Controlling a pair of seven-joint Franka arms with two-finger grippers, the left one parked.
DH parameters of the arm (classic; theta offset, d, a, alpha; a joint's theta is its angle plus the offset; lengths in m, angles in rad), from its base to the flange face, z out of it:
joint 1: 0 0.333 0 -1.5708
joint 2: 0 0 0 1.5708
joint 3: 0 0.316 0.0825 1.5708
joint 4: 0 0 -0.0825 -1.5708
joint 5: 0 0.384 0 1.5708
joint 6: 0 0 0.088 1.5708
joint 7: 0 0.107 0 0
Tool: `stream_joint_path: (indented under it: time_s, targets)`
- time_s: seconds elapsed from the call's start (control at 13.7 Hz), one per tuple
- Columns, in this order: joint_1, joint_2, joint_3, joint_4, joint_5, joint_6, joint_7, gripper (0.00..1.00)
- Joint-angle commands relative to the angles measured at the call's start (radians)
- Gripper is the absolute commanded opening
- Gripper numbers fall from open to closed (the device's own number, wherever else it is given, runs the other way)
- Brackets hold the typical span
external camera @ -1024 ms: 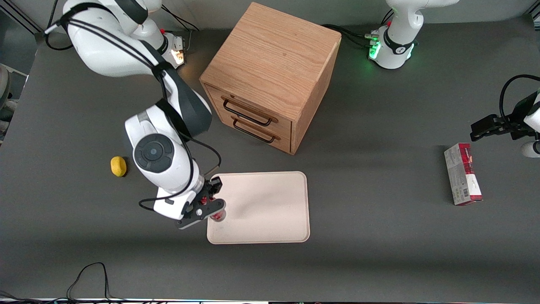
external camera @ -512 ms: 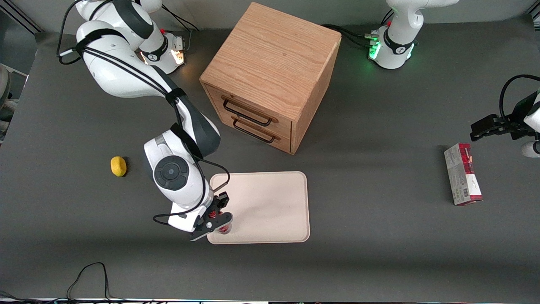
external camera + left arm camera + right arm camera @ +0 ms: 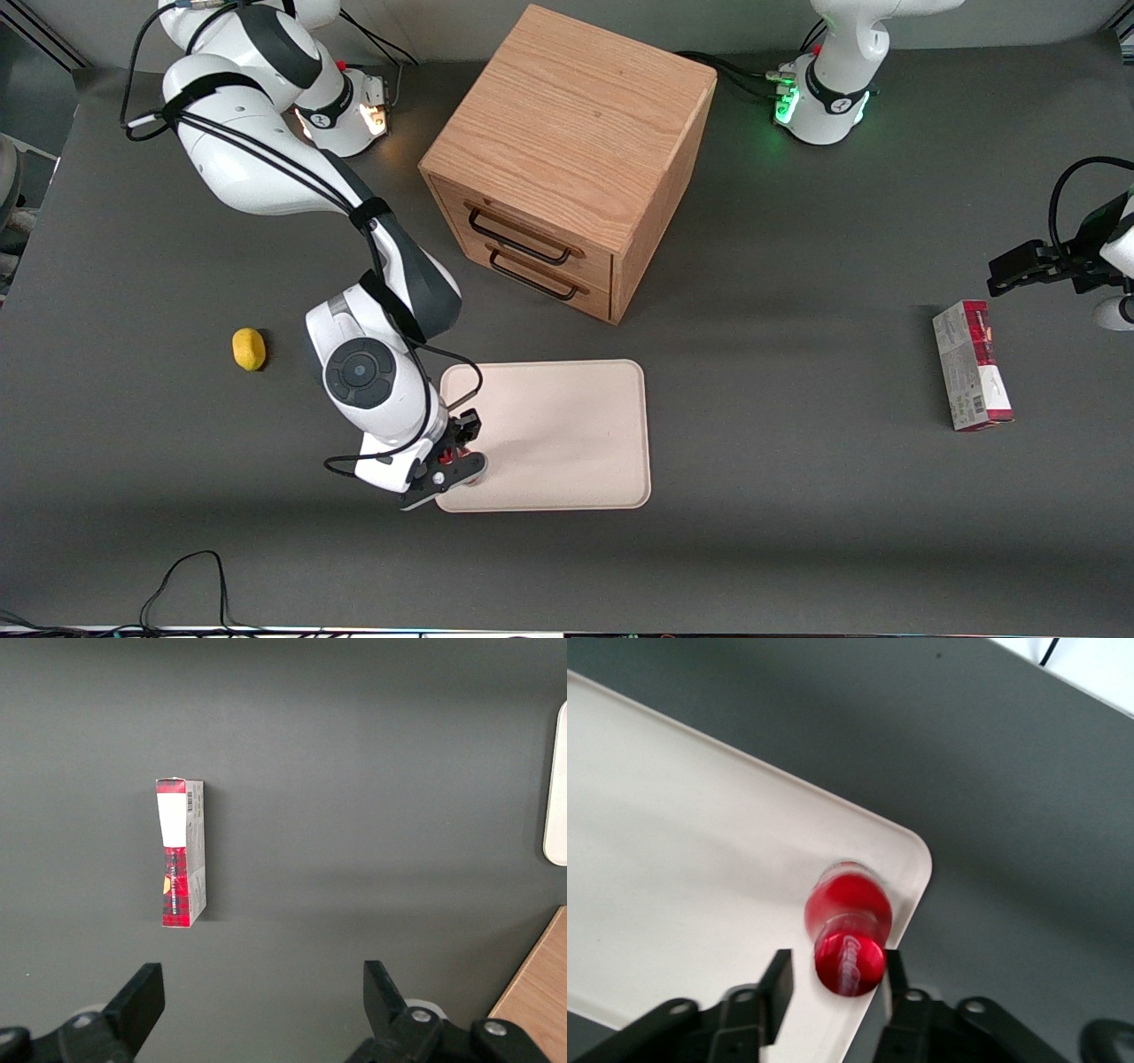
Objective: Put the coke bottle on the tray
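The coke bottle [image 3: 849, 926], red with a red cap bearing white script, stands upright on the beige tray [image 3: 673, 833], just inside a rounded corner. In the front view this is the tray's [image 3: 567, 425] corner nearest the camera at the working arm's end, and the bottle [image 3: 474, 481] is mostly hidden under the hand. My right gripper [image 3: 837, 981] is open directly above the bottle and straddles its cap. One finger [image 3: 780, 979] stands clear of the cap and the other [image 3: 895, 979] is close beside it. In the front view the gripper [image 3: 461, 461] hangs over that corner.
A wooden drawer cabinet [image 3: 567, 159] stands farther from the camera than the tray. A yellow lemon [image 3: 249, 348] lies toward the working arm's end. A red-and-grey carton [image 3: 972, 365] lies toward the parked arm's end and shows in the left wrist view [image 3: 182, 855].
My right arm lowered the bottle onto the tray's near corner. The hand has since dropped a little lower over that corner.
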Motion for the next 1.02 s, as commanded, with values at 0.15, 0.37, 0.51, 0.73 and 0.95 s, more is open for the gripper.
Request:
stream_joint_path:
  time_s: [0.15, 0.37, 0.51, 0.73, 0.95]
  targets:
    - [-0.025, -0.059, 0.014, -0.020, -0.009, -0.003, 0.052, 1.00]
    - [-0.062, -0.185, 0.002, -0.025, 0.137, -0.145, 0.042, 1.00]
    - [-0.091, -0.306, -0.052, -0.092, 0.214, -0.246, 0.016, 1.00]
    - [-0.087, -0.603, -0.286, -0.422, 0.438, -0.264, 0.002, 1.00]
    - [-0.082, -0.896, -0.395, -0.775, 0.474, -0.217, -0.020, 1.00]
